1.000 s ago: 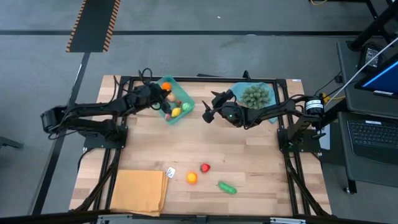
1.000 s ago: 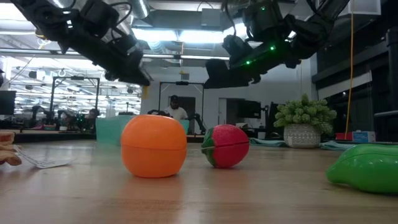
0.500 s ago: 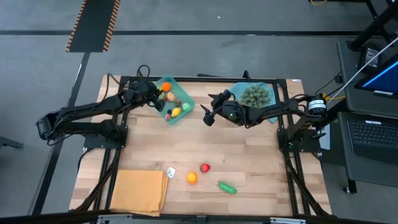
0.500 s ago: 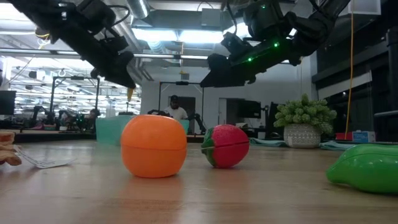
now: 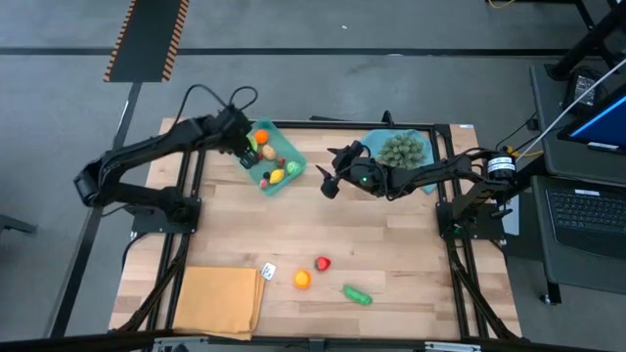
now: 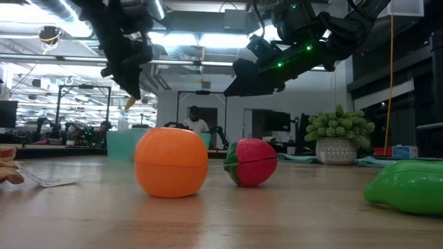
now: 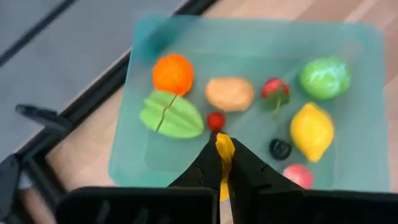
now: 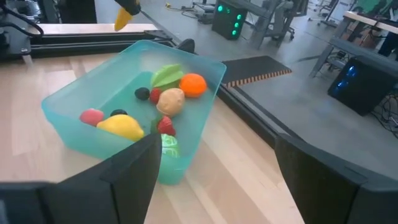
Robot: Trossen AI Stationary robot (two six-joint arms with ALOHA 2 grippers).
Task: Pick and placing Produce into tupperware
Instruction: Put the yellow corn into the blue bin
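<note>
I hold the left gripper (image 7: 224,163), clamped on a yellow piece (image 7: 224,149), above the tray's left edge before releasing.

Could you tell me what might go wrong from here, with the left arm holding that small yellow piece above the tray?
1. The left gripper pinches the yellow piece by a thin edge, so it might slip out early.
2. The tray already holds many items; a dropped piece could bounce off the lemon or the potato.
3. The right gripper waits open near the tray, so the arms could crowd each other.
</note>
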